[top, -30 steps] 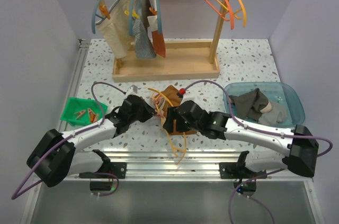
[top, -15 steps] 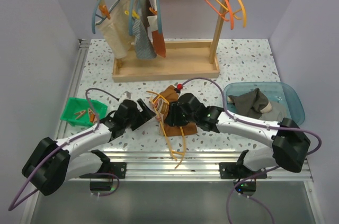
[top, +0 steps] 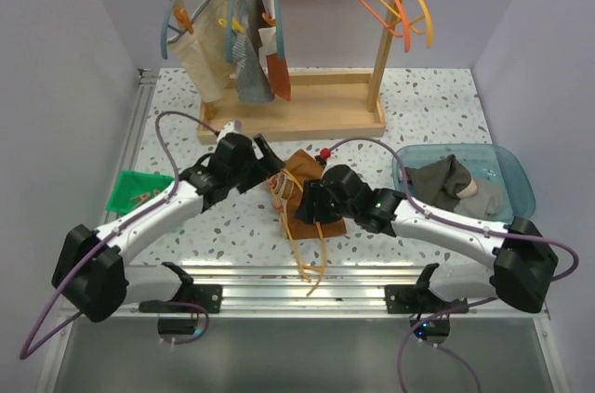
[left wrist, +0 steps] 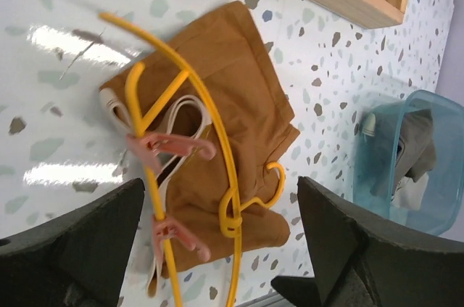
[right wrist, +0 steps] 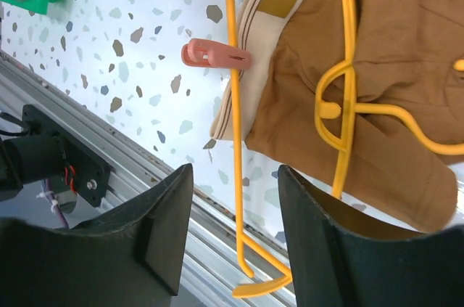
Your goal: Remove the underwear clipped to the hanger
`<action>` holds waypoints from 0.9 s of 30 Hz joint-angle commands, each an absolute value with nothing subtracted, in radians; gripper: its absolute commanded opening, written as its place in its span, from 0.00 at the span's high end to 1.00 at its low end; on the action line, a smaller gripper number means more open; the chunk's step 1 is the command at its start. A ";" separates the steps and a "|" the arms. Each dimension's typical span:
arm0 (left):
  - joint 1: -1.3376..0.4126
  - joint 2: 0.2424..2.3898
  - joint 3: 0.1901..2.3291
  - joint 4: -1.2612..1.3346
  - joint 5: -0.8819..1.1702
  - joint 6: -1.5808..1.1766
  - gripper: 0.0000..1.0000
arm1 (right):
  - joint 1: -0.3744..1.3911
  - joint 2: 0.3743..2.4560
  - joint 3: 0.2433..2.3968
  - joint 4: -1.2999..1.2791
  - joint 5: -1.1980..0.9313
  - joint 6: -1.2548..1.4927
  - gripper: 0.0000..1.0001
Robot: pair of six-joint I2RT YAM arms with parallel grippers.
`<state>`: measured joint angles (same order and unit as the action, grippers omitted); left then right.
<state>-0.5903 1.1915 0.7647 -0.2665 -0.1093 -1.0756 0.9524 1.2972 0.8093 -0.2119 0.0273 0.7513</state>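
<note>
Wooden rack [top: 288, 122] stands behind green tray [top: 119, 200], blue bin [top: 519, 179].

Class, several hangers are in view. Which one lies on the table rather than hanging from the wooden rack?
The yellow hanger, lying flat across the brown underwear. The blue-grey hangers and orange hangers all hang from the rack.

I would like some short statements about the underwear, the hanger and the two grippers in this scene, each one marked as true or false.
1. The underwear lies on the table. True.
2. The left gripper is shut on the hanger. False: its jaws are open and hold nothing.
3. The hanger's clips are green. False: they are pink.
4. The blue tub holds grey clothing. True.
5. The right gripper is open. True.
</note>
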 commanded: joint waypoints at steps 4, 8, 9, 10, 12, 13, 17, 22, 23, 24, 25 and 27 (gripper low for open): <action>-0.621 1.417 1.040 -0.537 -0.049 -0.852 0.11 | 0.942 1.183 0.807 -0.369 0.090 0.723 0.41; -0.660 1.491 1.188 -0.714 -0.119 -0.795 0.13 | 0.928 1.143 0.808 -0.416 0.110 0.724 0.40; -0.666 1.494 1.201 -0.732 -0.138 -0.789 0.13 | 0.924 1.132 0.805 -0.420 0.113 0.729 0.40; -0.667 1.491 1.215 -0.747 -0.147 -0.785 0.14 | 0.920 1.126 0.802 -0.426 0.115 0.729 0.40; -0.670 1.488 1.244 -0.791 -0.164 -0.785 0.15 | 0.911 1.117 0.792 -0.423 0.114 0.733 0.40; -0.673 1.488 1.249 -0.802 -0.181 -0.788 0.16 | 0.910 1.112 0.788 -0.425 0.114 0.733 0.40; -0.699 1.483 1.229 -0.828 -0.202 -0.811 0.18 | 0.904 1.109 0.773 -0.425 0.106 0.735 0.40; -0.745 1.531 1.163 -0.796 -0.190 -0.859 0.21 | 0.893 1.120 0.770 -0.410 0.089 0.733 0.40; -0.750 1.540 1.151 -0.781 -0.187 -0.867 0.21 | 0.891 1.126 0.775 -0.410 0.087 0.730 0.40; -0.762 1.539 1.146 -0.772 -0.183 -0.873 0.22 | 0.890 1.126 0.775 -0.408 0.087 0.729 0.40; -0.768 1.540 1.141 -0.762 -0.183 -0.883 0.23 | 0.888 1.127 0.775 -0.405 0.084 0.729 0.40; -0.776 1.543 1.131 -0.747 -0.184 -0.893 0.24 | 0.887 1.132 0.772 -0.403 0.083 0.729 0.40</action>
